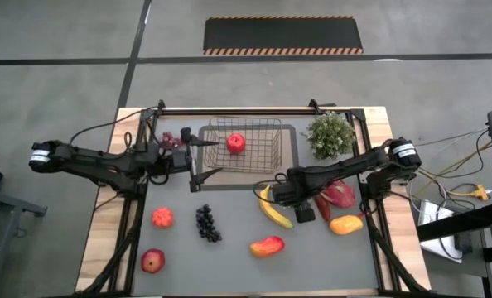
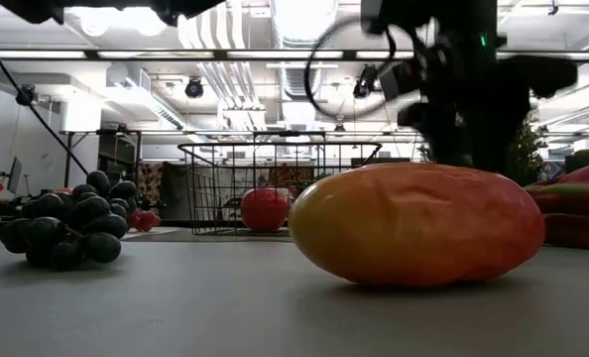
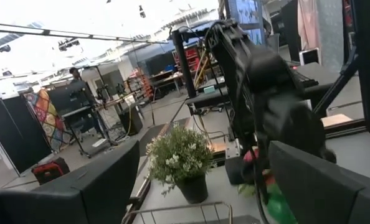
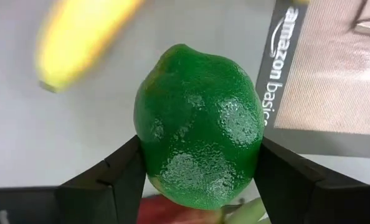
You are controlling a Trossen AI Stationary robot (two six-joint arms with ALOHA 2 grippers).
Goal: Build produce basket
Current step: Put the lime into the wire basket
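The dark wire basket (image 1: 244, 146) stands on the grey mat near the far edge, with a red apple (image 1: 236, 143) inside it. My left gripper (image 1: 209, 157) is open and hovers at the basket's left end, touching nothing. My right gripper (image 1: 281, 184) is just near of the basket's right end, above the banana (image 1: 272, 209), and is shut on a green, lime-like fruit (image 4: 197, 124). The gripper hides that fruit in the high view. On the mat lie grapes (image 1: 206, 222), an orange-red fruit (image 1: 162, 218), an apple (image 1: 152, 261), two mangoes (image 1: 267, 246) (image 1: 346, 223) and a dragon fruit (image 1: 339, 194). My right gripper pinches the green fruit by its two opposite flanks (image 4: 149, 155), one finger (image 4: 113, 177) on each side of its widest part. The fingers come from above, pointing down at the mat. The fruit's rounded end sticks out beyond the fingertips; it appears clear of the mat.
A bushy potted plant (image 1: 330, 135) stands right of the basket at the far edge. The grey mat's dark border (image 4: 275, 68) passes under the right gripper. In the low view a mango (image 2: 413, 223) fills the foreground. Bare mat lies between the grapes and the banana.
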